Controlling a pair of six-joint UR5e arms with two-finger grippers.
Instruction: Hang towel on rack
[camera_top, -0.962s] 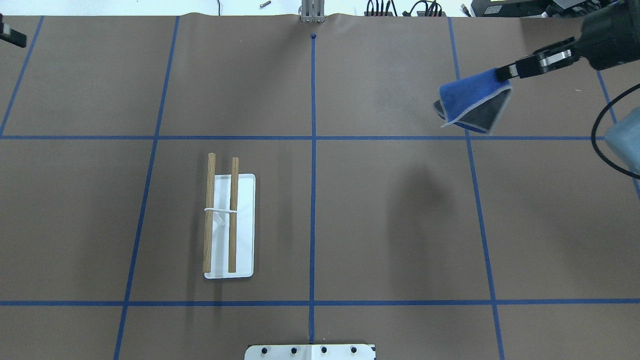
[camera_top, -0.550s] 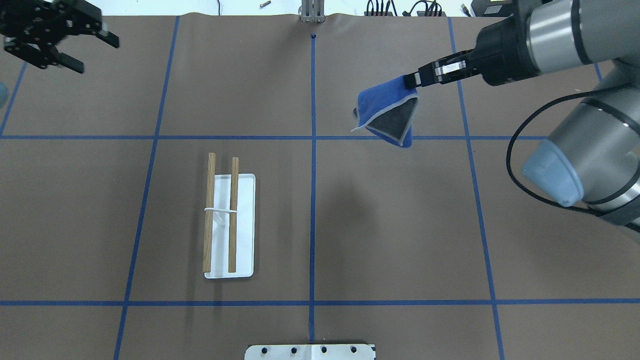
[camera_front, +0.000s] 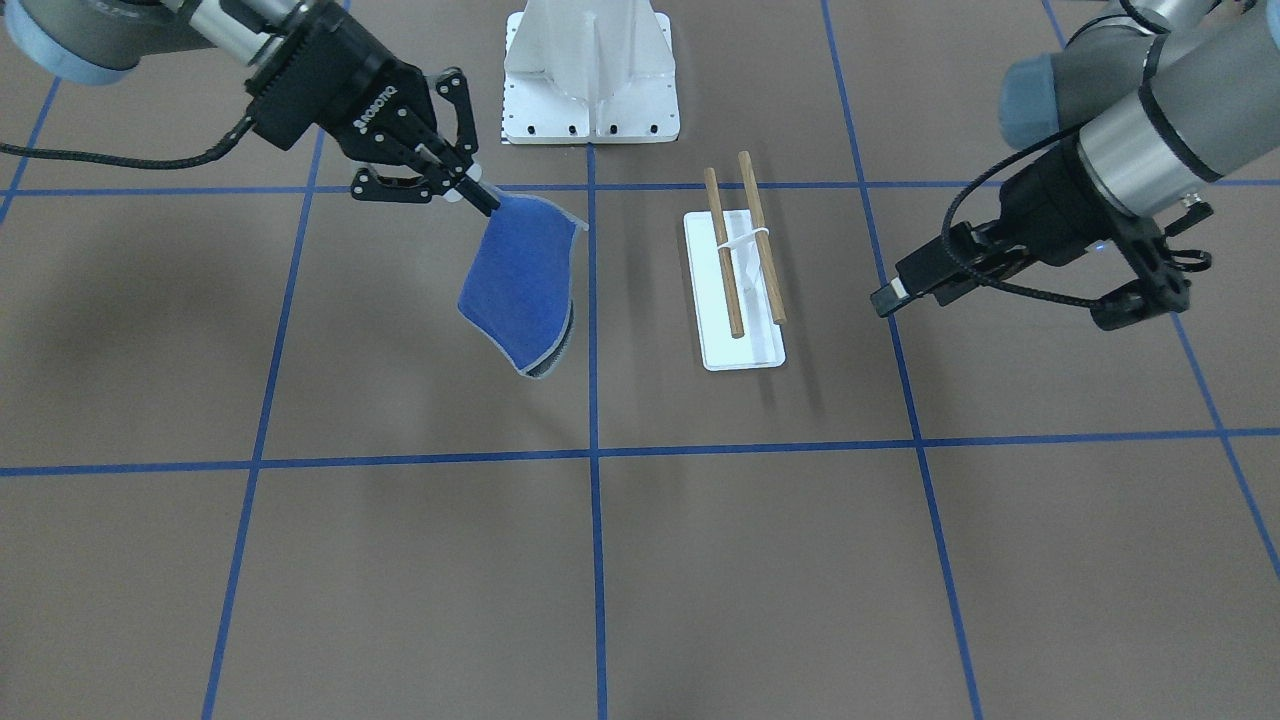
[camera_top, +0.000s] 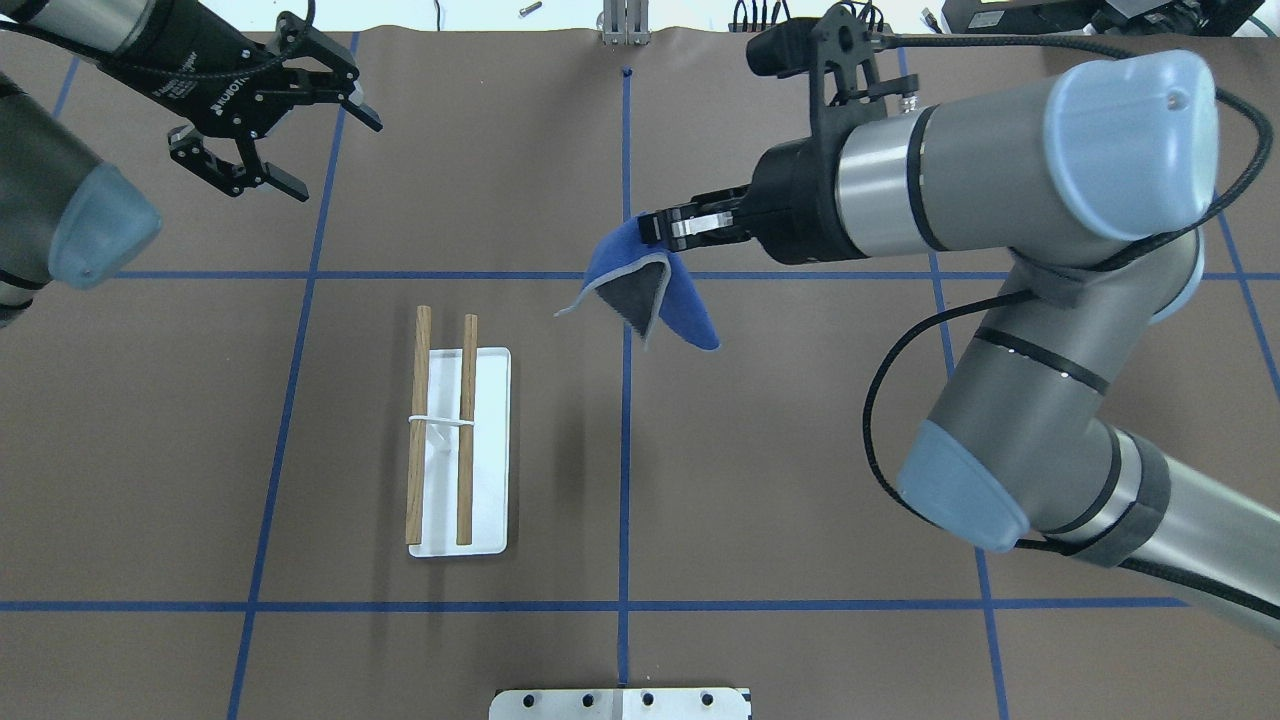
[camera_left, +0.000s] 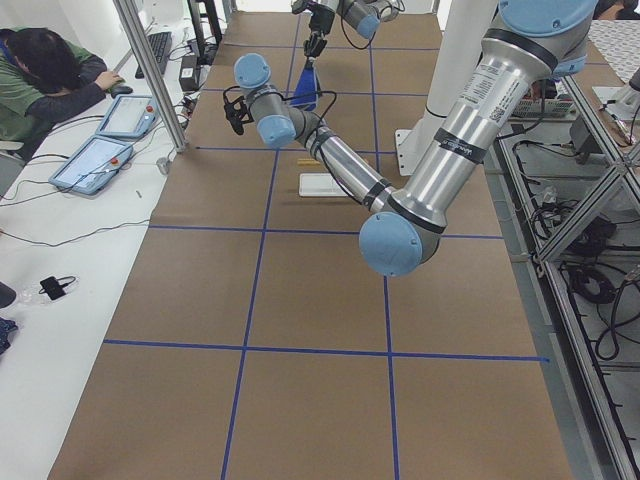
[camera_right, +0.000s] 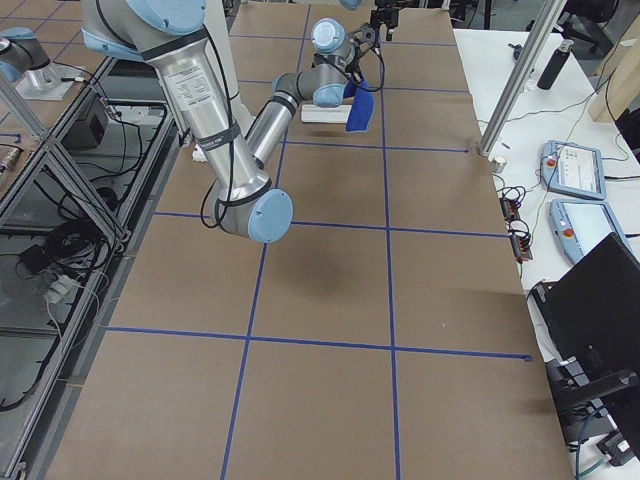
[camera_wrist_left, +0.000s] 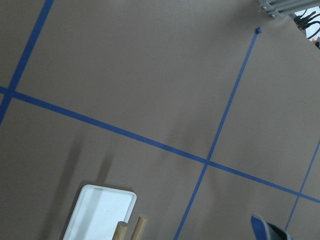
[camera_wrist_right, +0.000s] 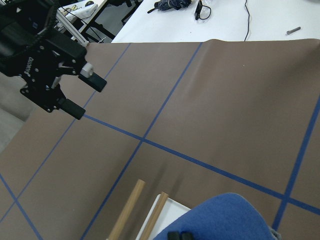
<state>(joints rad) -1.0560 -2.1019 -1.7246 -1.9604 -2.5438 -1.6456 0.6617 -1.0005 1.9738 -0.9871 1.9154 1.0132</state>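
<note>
Overhead exterior: black left gripper (camera_top: 333, 155) hovers, jaws spread and empty. White-based rack (camera_top: 488, 450) with 2 brown wooden dowels stands below. Royal-blue, grey-edged cloth towel (camera_top: 690, 318) dangles nearby, clear of it, pinched by the right gripper (camera_top: 652, 228).

The table (camera_top: 800, 450) is covered with a brown sheet, which is divided into squares by blue tape lines (camera_top: 623, 480). In the overhead view a white bolted plate (camera_top: 620, 704) is fixed at the near edge. A small aluminium bracket (camera_top: 622, 22) is set at the far edge, and cables (camera_top: 760, 15) and a loose bolt (camera_top: 530, 9) are seen on the white surface beyond it. In the left side view a person (camera_left: 45, 75) in a green top is noted leaning on a white bench. Two screen pendants (camera_left: 127, 115) and an aluminium post (camera_left: 150, 70) are placed just beside.
</note>
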